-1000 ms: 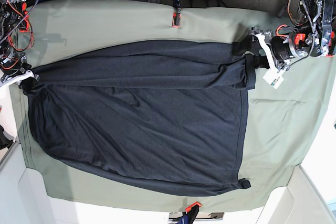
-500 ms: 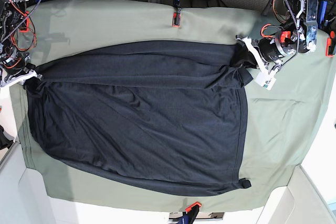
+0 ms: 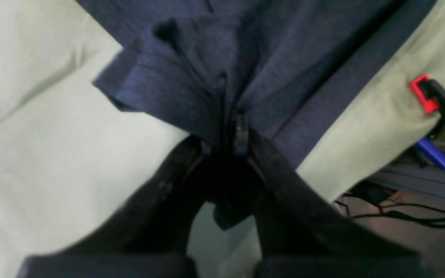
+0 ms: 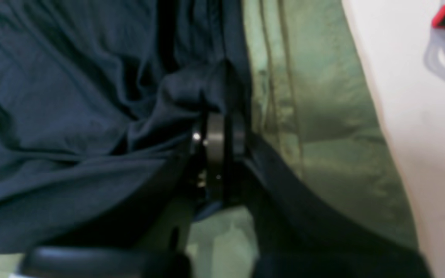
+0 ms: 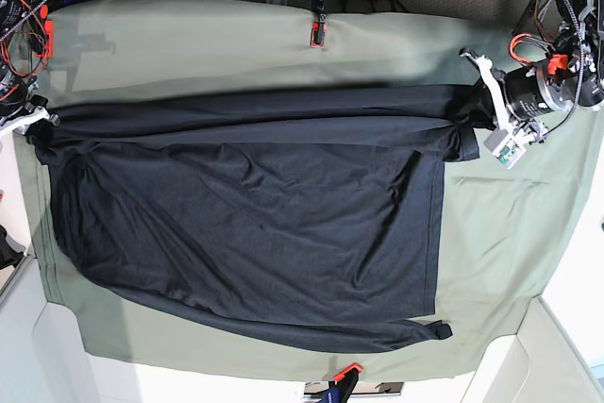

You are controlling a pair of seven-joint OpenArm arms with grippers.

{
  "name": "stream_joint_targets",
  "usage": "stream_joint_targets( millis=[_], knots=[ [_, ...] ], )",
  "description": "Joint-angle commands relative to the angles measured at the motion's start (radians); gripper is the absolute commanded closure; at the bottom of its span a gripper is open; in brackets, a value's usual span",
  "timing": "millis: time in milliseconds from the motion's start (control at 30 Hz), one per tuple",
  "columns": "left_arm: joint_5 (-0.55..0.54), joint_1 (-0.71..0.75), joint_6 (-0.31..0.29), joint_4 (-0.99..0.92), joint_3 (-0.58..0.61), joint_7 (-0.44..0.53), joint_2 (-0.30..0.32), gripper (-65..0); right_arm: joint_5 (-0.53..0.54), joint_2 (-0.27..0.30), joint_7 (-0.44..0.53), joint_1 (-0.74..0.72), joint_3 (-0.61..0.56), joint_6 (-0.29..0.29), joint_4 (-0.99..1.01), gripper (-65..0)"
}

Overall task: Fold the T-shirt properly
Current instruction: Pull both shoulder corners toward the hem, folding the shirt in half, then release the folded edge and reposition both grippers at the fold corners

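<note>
The big dark navy T-shirt of thin, soft, wrinkly cloth (image 5: pixel 255 224) lay spread flat on the table. Its top edge was folded over and pulled tight into a long straight band.

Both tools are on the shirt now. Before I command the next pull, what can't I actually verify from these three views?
- Right tool: wrist view is blurred; bunched dark navy knit T-shirt is pinched between the fingertips. In base view it sits at the frame's left edge.
- Left tool: how many fabric layers are pinched is hidden in the folds.
- Underside of the folded top band: covered by the shirt itself.
- Sage-green table cloth: its top corners are out of sight in base view.
</note>
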State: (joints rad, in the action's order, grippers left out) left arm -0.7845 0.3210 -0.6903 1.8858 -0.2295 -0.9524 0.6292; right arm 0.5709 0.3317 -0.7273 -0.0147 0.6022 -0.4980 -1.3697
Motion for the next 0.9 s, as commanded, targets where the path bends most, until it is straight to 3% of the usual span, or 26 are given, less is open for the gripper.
stream_joint_targets(
  millis=[0,233,367,533,800,867],
  knots=[
    [0.011,-0.026,-0.008,0.004,-0.012,0.03,0.025,0.0,0.008,0.023,0.041,-0.025,0.01,0.002,-0.019,0.0],
    [0.064,-0.239,-0.008,-0.24,0.055,0.17,0.033,0.0,-0.067,0.023,0.046,-0.165,0.004,0.003,0.061,0.0],
    [0.075,-0.411,-0.008,-0.405,0.193,0.177,0.032,0.0,-0.103,0.023,0.062,-0.249,-0.025,0.003,0.173,0.0],
    [0.169,-0.594,-0.008,-0.636,0.373,0.275,0.029,0.0,-0.167,0.022,0.137,-0.31,-0.091,0.004,0.305,0.0],
    [0.174,-0.788,-0.008,-0.908,0.447,0.294,-0.057,0.0,-0.217,0.02,0.213,-0.353,-0.131,0.007,0.397,0.0],
    [0.176,-0.808,-0.008,-0.929,0.447,0.294,-0.075,-8.5,-0.214,0.019,0.214,-0.359,-0.132,0.005,0.404,0.0]
  ],
)
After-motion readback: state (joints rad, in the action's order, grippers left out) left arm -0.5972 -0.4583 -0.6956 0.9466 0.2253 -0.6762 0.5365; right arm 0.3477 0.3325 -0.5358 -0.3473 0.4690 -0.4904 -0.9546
